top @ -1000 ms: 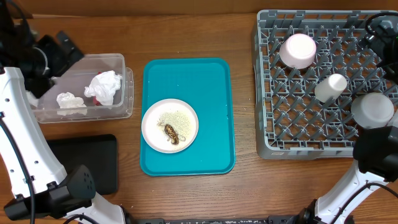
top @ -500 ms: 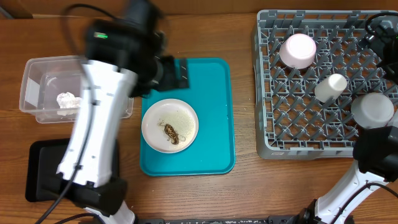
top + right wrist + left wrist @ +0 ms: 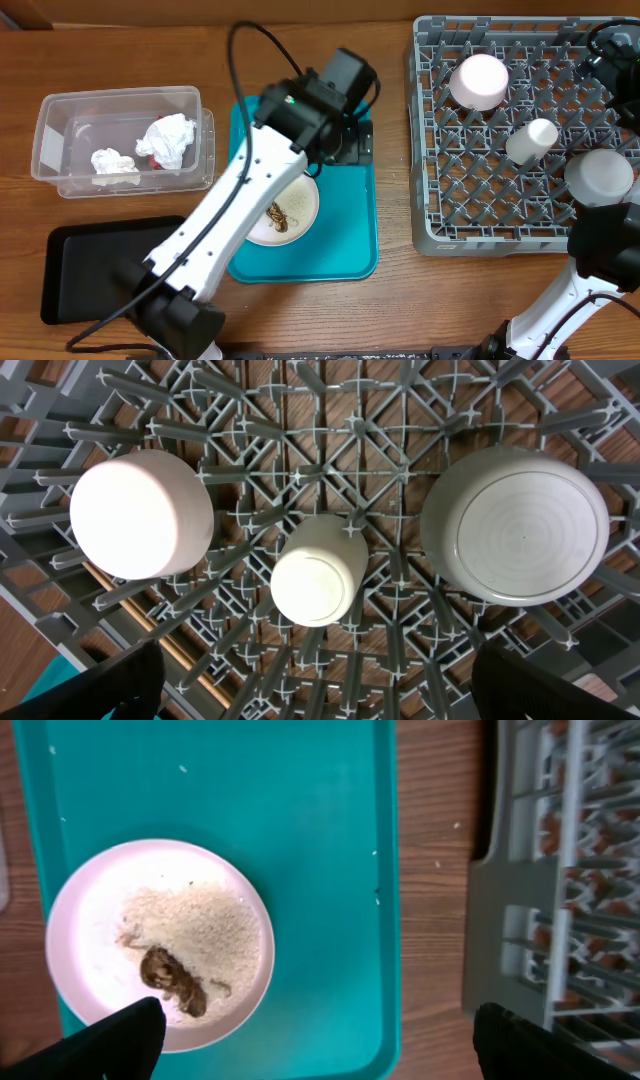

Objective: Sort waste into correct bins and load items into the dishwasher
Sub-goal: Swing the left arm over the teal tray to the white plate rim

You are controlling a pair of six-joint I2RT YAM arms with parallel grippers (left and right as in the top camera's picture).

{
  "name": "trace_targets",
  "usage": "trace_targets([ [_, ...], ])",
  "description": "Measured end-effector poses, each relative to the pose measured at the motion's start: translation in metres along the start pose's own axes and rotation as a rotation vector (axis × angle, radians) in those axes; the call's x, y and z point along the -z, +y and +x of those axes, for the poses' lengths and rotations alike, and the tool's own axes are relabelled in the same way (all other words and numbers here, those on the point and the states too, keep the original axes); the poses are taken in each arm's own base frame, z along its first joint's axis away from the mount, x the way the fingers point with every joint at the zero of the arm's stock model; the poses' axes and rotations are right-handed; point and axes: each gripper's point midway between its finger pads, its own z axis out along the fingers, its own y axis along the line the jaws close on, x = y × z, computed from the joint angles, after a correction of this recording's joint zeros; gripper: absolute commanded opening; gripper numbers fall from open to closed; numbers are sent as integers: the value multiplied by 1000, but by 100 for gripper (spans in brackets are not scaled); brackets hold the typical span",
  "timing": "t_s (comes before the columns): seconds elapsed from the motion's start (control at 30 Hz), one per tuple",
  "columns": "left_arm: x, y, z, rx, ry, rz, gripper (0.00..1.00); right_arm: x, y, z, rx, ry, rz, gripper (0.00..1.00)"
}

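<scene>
Two released pincers: left pincer (image 3: 315,1025) above teal tray (image 3: 300,820), right pincer (image 3: 315,670) above dish rack (image 3: 400,420).

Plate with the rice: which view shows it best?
Left wrist: plate lies almost fully in view, rice and scrap clear. Overhead: the left arm hides part of it. Right wrist: not shown.

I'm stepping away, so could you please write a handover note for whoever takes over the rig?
Left end effector open over the teal tray; right end effector open over the grey plastic dish rack.
Done: crumpled white tissues, red wrapper in clear plastic tub; pink bowl, white cup, whitish bowl racked.
Left: round pinkish-white plate on the tray, holding rice and brown scrap.
</scene>
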Motion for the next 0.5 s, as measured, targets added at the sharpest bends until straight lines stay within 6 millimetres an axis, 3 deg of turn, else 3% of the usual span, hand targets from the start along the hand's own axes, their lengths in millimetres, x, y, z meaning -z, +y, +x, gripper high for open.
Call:
trace_targets([
  [0.23,-58,25,23,95,50,-82,91,0,0,0,0,0,-1,100],
  [0.5,-102,25,35,127,27,-55,87,0,0,0,0,0,-1,100],
])
